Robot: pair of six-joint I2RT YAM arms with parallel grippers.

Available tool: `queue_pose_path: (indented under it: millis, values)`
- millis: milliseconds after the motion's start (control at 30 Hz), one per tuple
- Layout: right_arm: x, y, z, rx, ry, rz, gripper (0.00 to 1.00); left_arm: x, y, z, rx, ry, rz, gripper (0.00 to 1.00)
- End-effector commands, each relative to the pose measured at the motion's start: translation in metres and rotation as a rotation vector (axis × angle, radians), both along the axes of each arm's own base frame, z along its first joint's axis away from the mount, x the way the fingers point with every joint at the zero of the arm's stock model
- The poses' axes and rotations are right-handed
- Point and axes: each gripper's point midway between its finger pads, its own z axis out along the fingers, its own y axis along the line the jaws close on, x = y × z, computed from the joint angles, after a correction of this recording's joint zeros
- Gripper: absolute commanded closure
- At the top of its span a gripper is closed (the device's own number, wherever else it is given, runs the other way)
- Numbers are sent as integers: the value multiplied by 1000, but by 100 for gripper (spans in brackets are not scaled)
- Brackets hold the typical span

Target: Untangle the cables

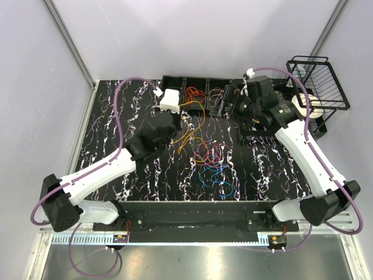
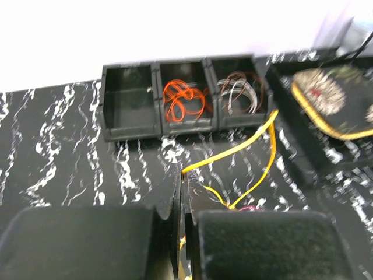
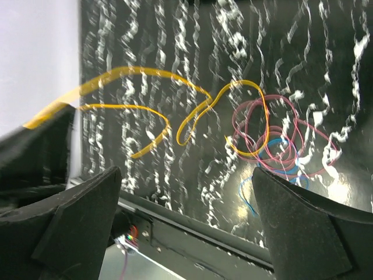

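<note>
A tangle of cables [image 1: 210, 156] lies mid-table: pink-purple and red loops with blue ones [image 1: 224, 186] toward the front. My left gripper [image 1: 178, 114] is shut on a yellow cable [image 2: 256, 149]; the wire leaves the closed tips [image 2: 183, 175] and loops right. The same yellow cable [image 1: 187, 139] trails from it toward the tangle. My right gripper [image 1: 240, 114] hangs above the table's back right, open and empty. In the right wrist view its fingers [image 3: 76, 216] stand wide apart, with yellow loops [image 3: 145, 74], pink loops [image 3: 274, 131] and a blue loop [image 3: 274, 169] beyond.
A row of black bins [image 1: 175, 80] stands at the back edge: one empty [image 2: 128, 99], one with orange loops [image 2: 183, 99], one with brown and white loops [image 2: 239, 93]. A black wire rack [image 1: 317, 81] stands at the back right. The table's front rail [image 3: 192, 221] shows.
</note>
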Motion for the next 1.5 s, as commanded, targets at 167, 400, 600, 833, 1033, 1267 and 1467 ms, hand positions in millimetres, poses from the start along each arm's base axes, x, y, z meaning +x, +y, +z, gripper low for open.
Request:
queue_pose_path:
  millis: [167, 400, 600, 833, 1033, 1267, 1467]
  values:
    - [-16, 11, -39, 59, 67, 63, 2, -1, 1, -97, 100, 301, -28, 100]
    - [-20, 12, -51, 61, 89, 70, 3, -1, -13, -182, 199, 577, -40, 100]
    - [-24, 12, -60, 55, 109, 76, 4, 4, -26, -217, 209, 691, -49, 100]
    - [-25, 11, -66, 49, 119, 80, 4, 7, -26, -238, 236, 727, -42, 83]
    - [-24, 12, -68, 52, 123, 83, 4, 10, -19, -249, 267, 739, -18, 54]
    - [-26, 14, -70, 54, 126, 92, 4, 20, -20, -263, 292, 756, -24, 47]
    - [-25, 14, -72, 54, 127, 95, 4, 35, -27, -261, 284, 743, -26, 50]
